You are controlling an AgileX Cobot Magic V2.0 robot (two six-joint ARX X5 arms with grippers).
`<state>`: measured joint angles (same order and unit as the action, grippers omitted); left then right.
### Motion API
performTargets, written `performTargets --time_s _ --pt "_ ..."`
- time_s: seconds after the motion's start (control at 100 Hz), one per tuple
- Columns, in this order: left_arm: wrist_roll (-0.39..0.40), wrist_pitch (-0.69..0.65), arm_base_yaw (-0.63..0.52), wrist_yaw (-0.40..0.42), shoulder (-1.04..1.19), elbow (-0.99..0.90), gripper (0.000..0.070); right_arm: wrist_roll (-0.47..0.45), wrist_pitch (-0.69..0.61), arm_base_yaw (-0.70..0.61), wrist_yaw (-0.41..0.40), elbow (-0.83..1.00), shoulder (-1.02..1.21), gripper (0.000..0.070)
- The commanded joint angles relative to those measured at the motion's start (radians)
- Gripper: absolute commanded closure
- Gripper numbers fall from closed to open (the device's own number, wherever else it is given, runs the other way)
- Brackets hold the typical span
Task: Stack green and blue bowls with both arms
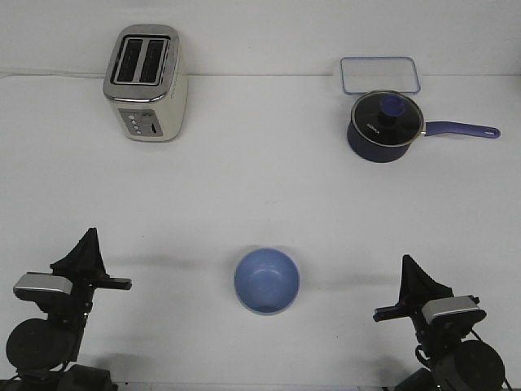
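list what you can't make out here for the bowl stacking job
- Green bowl: not seen in the front view; whether it sits under the blue bowl cannot be told from above.
- Both arms: bases cut off by the bottom edge.
- Toaster buttons: too small to read.

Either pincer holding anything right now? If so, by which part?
Nothing is held. The left pincer and right pincer are both clear of the blue bowl, which sits alone on the table between them. No green bowl shows separately.
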<state>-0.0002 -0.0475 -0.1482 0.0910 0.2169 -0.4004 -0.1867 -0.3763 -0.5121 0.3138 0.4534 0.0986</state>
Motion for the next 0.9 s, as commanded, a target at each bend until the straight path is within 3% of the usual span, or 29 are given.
performTargets --time_s 0.0,0.25,0.44,0.61,0.89 --pt "0.011 -0.005 0.031 -0.068 -0.024 0.066 0.0686 0.008 0.010 -0.006 -0.001 0.002 -0.001 0.0696" --pt "-0.071 -0.033 0.122 -0.111 -0.211 0.300 0.0686 0.008 0.010 -0.006 -0.001 0.002 -0.001 0.0696" --pt "-0.071 -0.113 0.135 -0.143 -0.214 0.389 0.0686 0.008 0.011 -0.006 0.000 0.002 -0.001 0.0696" --pt "-0.029 -0.119 0.135 -0.142 -0.214 0.387 0.0686 0.008 0.010 -0.006 0.000 0.002 -0.001 0.0696" --pt "-0.031 -0.111 0.135 -0.142 -0.214 0.386 0.0686 0.008 0.010 -0.006 0.000 0.002 -0.001 0.0696"
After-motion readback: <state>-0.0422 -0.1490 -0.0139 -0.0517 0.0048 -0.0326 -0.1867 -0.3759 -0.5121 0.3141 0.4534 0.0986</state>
